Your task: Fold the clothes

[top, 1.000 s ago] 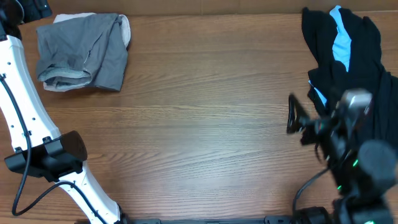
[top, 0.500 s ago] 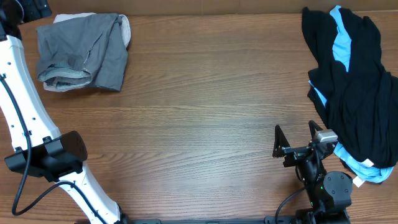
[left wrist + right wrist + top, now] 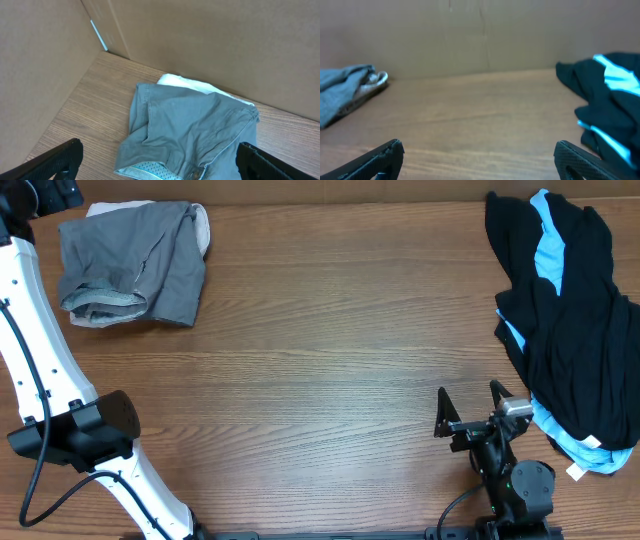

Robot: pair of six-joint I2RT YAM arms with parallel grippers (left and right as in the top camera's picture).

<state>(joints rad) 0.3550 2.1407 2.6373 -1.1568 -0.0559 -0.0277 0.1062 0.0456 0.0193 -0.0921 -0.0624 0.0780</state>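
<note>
The left arm (image 3: 40, 370) climbs from its base at the near edge, bends at a black joint, and runs along the left side of the tabletop (image 3: 320, 360) to the far-left corner. The left claw (image 3: 159, 150) is almost entirely cut off by the frame edge in the overhead view. Its own camera shows the two fingers spread wide with nothing between them, raised above the grey shorts (image 3: 135, 260) and looking down on them.

The right arm (image 3: 520, 485) sits folded low at the near edge. The right claw (image 3: 470, 408) points across the bare wood toward the far side, its jaws wide and empty, just beside the near end of the dark pile.

The shorts lie bunched in the far-left corner, waistband toward the near side. A cream garment (image 3: 202, 225) lies mostly buried under them, only its edges showing. At the far right, a black garment (image 3: 570, 320) covers most of a light-blue one (image 3: 548, 250). The pile reaches the frame's right edge, so its full extent cannot be told. The right wrist view is soft, and it shows only the fingertips of the claw.
</note>
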